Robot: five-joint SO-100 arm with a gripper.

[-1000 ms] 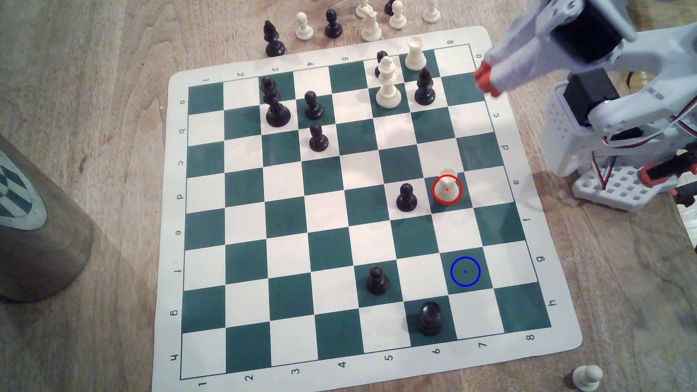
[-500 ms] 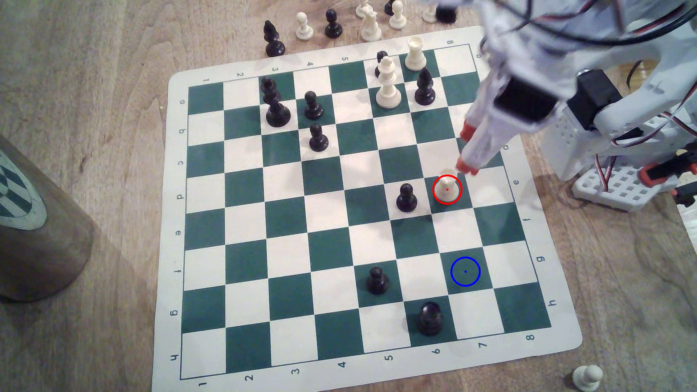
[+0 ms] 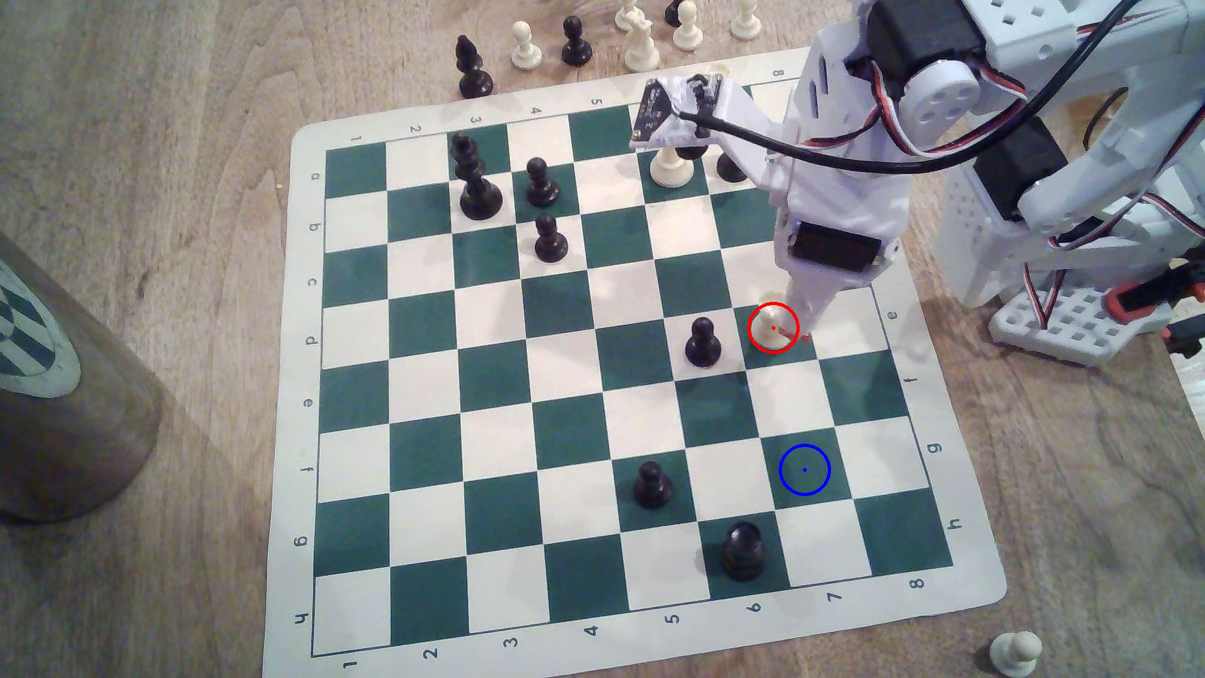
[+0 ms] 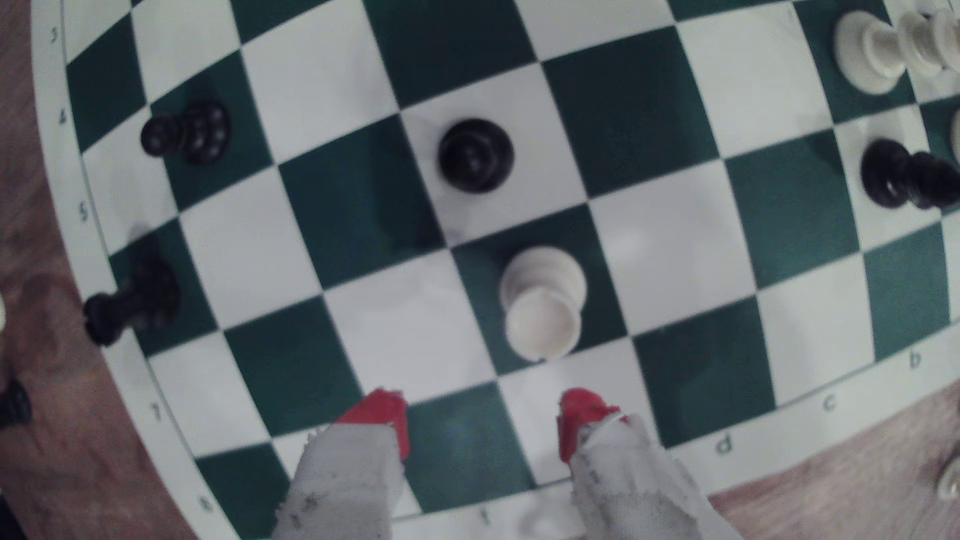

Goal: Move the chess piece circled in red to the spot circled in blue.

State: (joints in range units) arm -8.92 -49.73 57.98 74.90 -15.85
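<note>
While spread wide, tool (image 4: pixel 480 418) just short of upright rook (image 4: pixel 543 301), not touching.

- I see a wooden desk (image 3: pixel 163 163) carrying a green-and-white chess mat (image 3: pixel 293 391), which lies flat on it.
- Past the mat's far edge, captured black and white pieces (image 3: pixel 574 42) stand on the bare wood.
- A lone white pawn (image 3: pixel 1014 652) stands off the mat's near corner, at the exterior view's right.
- The arm's white base (image 3: pixel 1069 326) sits beside the mat's right edge.
- A brown cylinder (image 3: pixel 59 391) rests at the exterior view's left.
</note>
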